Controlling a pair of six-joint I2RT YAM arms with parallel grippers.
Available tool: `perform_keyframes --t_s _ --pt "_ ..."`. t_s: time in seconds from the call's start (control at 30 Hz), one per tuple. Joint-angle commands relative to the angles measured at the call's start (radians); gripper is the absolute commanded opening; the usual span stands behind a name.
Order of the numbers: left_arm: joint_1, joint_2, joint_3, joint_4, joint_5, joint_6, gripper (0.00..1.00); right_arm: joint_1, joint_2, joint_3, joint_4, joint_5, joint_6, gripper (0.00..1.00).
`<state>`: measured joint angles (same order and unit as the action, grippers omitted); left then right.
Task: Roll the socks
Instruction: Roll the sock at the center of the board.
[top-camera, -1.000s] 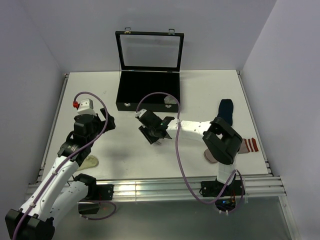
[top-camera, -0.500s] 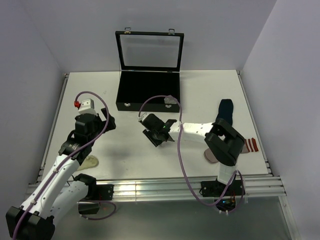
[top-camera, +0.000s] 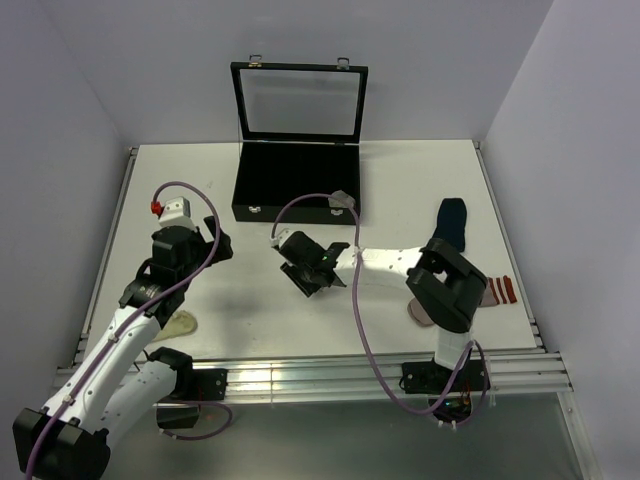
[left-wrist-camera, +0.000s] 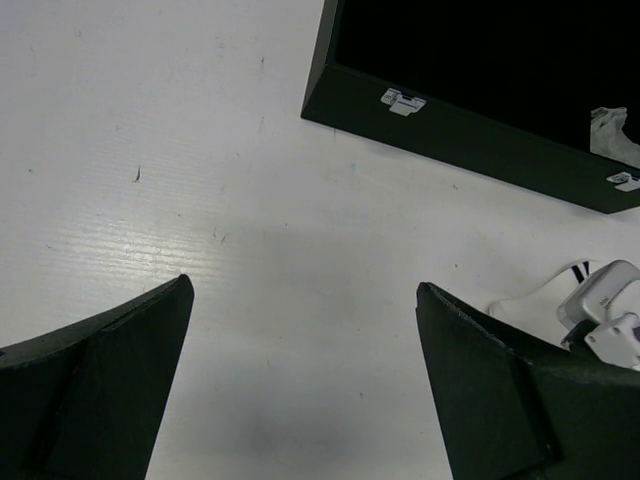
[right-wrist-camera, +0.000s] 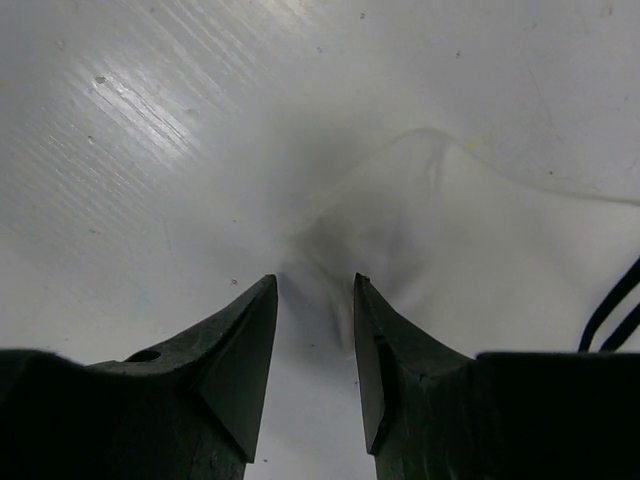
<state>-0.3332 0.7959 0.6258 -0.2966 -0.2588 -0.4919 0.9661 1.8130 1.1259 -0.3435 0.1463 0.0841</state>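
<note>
**No sock rolled yet; the right gripper is at a pale fold**

The right gripper (right-wrist-camera: 314, 280) has its fingertips a narrow gap apart. In that gap a greyish pucker rises from the table (right-wrist-camera: 120, 150). Just past the tips lies pale fabric (right-wrist-camera: 460, 220), white on white, with only a faint line for its edge. It looks like a white sock. I cannot tell whether the fingers pinch it or only stand over it.

Well behind this gripper, back along its own arm, the striped-cuff sock (top-camera: 497, 291) lies flat by the elbow, partly hidden under it. A little beyond that, the navy sock (top-camera: 452, 220) lies stretched out full length. Neither is rolled and neither is touched.

The left gripper (left-wrist-camera: 302, 285) has its fingers spread wide over bare table, with nothing between them. Ahead of it and to its right stands the open black display case (left-wrist-camera: 450, 120). Behind it, close to its arm, a cream piece (top-camera: 181, 323) lies flat. It may be another sock, but it is too small to say.

My judgement is that the task is at its very start. At most one sock is being gathered for a first fold, and all of the rolling is left to do.
</note>
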Motion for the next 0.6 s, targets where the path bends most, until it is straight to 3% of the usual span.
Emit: perform_keyframes --t_s 0.0,0.57 --pt "0.002 0.000 0.022 0.033 0.012 -0.004 0.99 0.020 0.031 0.035 0.043 0.027 0.005 0.44" --pt "0.002 0.009 0.022 0.040 0.026 -0.004 0.99 0.022 0.077 0.026 0.055 0.087 0.049 0.42"
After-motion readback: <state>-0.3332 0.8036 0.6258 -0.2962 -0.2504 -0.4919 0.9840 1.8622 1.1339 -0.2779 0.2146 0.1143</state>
